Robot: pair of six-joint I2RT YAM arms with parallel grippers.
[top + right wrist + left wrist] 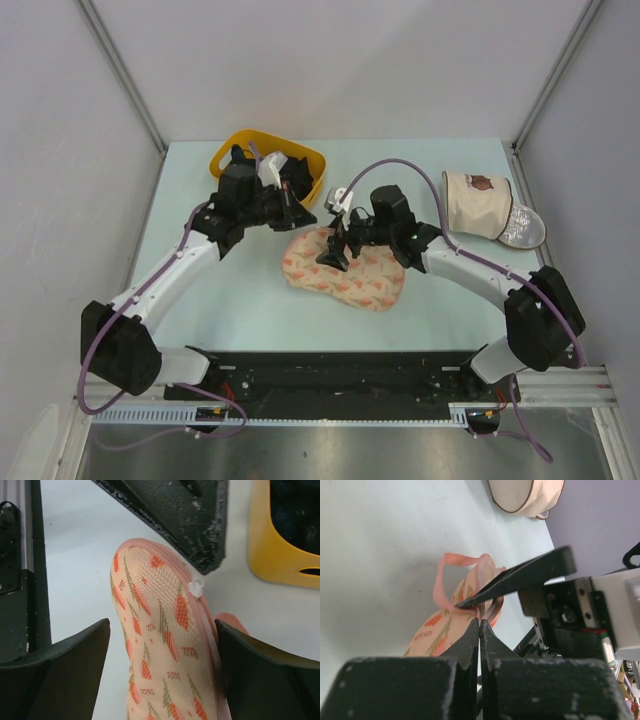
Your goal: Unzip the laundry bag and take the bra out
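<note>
The laundry bag point(352, 276), a peach-pink pouch with red-orange print, is held up closed over the table's middle. It also shows in the left wrist view point(436, 634) and the right wrist view point(160, 645). My left gripper point(303, 217) is shut, and in its own view its tips point(480, 622) pinch the pouch's pink edge by a pink loop point(451, 559). My right gripper point(333, 258) is open, its jaws astride the pouch's end point(162, 625). A white zip pull point(196, 587) sits on the trim just under the left gripper's tip. The bra is hidden.
A yellow basket point(228, 150) with dark items stands at the back left, close behind the left gripper, and shows in the right wrist view point(270, 560). A beige cylinder bag point(475, 205) with a brown mark lies at the back right, a silvery flap point(523, 230) beside it.
</note>
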